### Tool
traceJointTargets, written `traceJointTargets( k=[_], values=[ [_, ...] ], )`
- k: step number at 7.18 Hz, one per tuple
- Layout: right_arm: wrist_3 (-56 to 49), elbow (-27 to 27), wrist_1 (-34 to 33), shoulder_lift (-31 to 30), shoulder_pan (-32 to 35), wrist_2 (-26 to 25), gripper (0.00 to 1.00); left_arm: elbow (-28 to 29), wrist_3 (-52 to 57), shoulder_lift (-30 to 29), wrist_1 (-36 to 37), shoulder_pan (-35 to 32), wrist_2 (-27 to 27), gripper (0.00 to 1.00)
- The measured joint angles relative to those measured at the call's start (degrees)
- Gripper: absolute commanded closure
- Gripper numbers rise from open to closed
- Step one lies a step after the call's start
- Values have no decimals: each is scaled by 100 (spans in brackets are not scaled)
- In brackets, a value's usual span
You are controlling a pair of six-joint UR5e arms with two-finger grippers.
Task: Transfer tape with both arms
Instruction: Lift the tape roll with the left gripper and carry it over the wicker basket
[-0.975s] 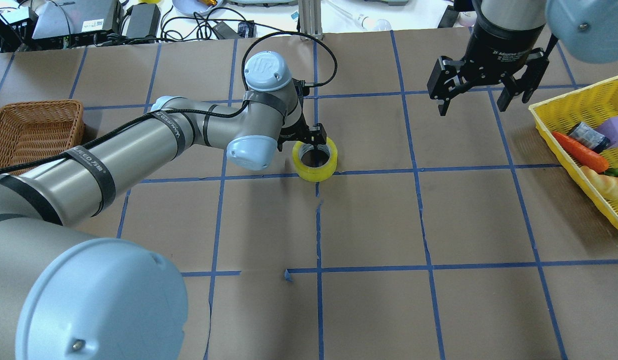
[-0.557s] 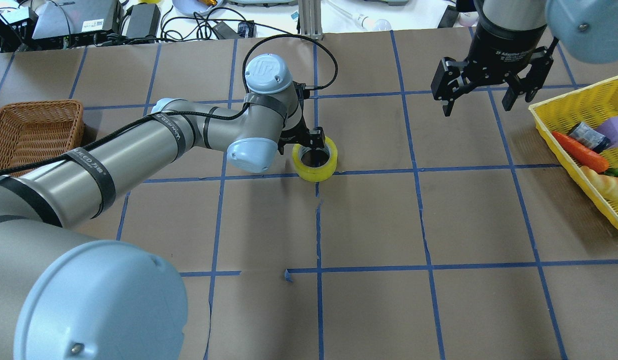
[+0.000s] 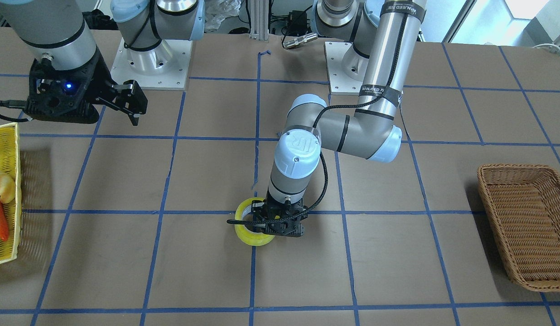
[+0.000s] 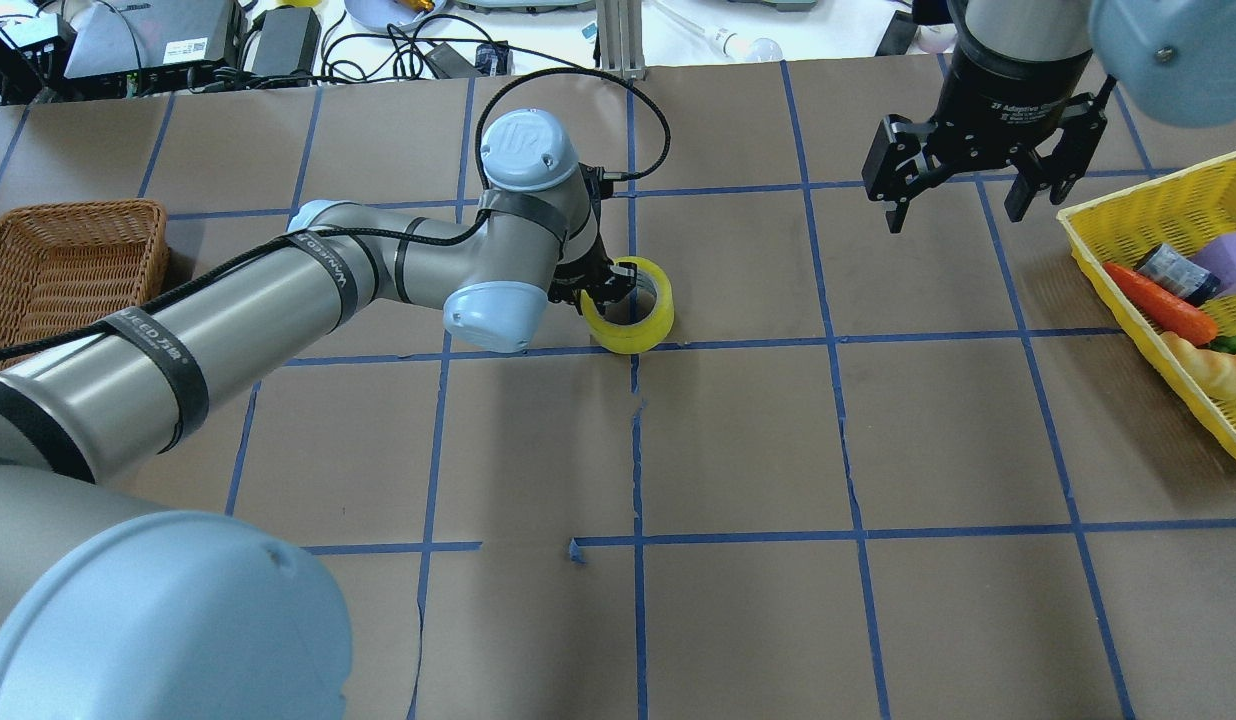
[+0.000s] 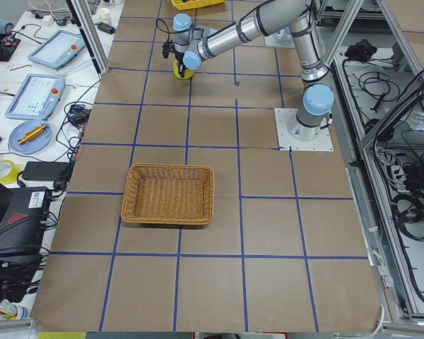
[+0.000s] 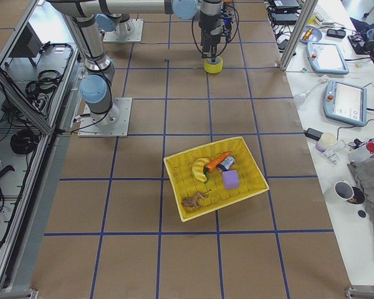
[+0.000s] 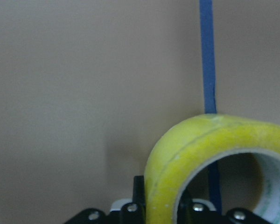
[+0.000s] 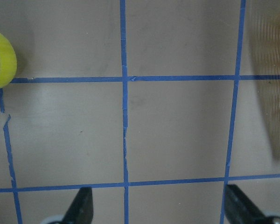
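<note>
The yellow tape roll (image 4: 633,330) sits at the table's middle, on a blue grid line. My left gripper (image 4: 606,283) is shut on the roll's wall, one finger inside the core and one outside. The roll looks tilted and slightly raised off the paper. The left wrist view shows the roll (image 7: 200,140) pinched between the fingers. The front view shows the roll (image 3: 247,234) under the left gripper (image 3: 280,222). My right gripper (image 4: 963,195) is open and empty, hovering at the far right, well apart from the tape. Its wrist view shows the roll (image 8: 0,58) at the left edge.
A wicker basket (image 4: 78,207) stands at the left side of the table. A yellow basket (image 4: 1148,182) at the right edge holds a carrot (image 4: 1163,303), a purple block and other items. Cables and devices lie beyond the far table edge.
My left gripper has closed on the roll's wall, and the roll has shifted and tilted up a little. The right gripper stayed put.
</note>
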Motion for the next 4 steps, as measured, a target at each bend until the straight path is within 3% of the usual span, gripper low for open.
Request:
traceJointTargets(
  k=[2,4],
  values=[
    [6,12,2,2,0,-20,0,90,310,369,-555,590,23,100],
    [3,56,-8,1,-3,-168,0,598,1759,751,-1832,1924,26,100]
  ],
)
